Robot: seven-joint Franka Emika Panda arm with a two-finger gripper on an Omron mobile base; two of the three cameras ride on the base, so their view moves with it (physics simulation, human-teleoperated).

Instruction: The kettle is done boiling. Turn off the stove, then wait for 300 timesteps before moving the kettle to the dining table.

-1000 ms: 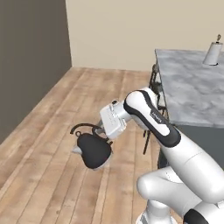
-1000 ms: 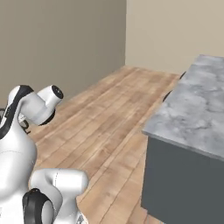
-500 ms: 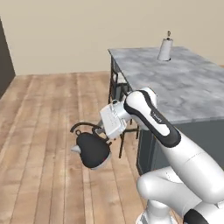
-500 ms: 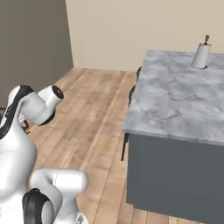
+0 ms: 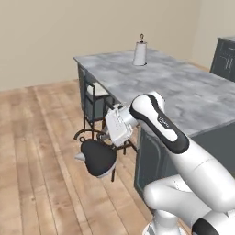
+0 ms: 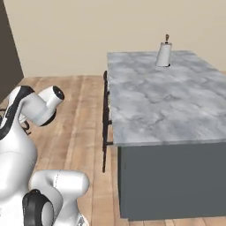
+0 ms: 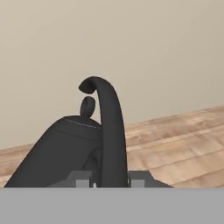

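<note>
The black kettle (image 5: 97,159) hangs in the air over the wooden floor, left of the dining table (image 5: 183,89). My gripper (image 5: 108,137) is shut on its arched loop handle (image 7: 110,127), which rises between the two fingertips (image 7: 79,179) in the hand view. There the kettle body (image 7: 61,151) with its lid knob (image 7: 87,105) lies just beyond the hand. The kettle's pale spout tip points left in the left base view. The wide marble dining table (image 6: 167,103) stands to the right of the arm. The stove is out of view.
A white paper towel roll on a stand (image 5: 140,53) (image 6: 164,54) sits at the table's far end. A dark metal chair (image 5: 95,104) (image 6: 106,119) stands against the table's side, just behind the kettle. Wooden floor (image 5: 41,151) lies open to the left, and a beige wall (image 7: 131,52) is behind.
Both base views have swung round, so the base has turned: the dining table is now nearer and larger. The kettle stays held in the gripper in the same place relative to the arm.
</note>
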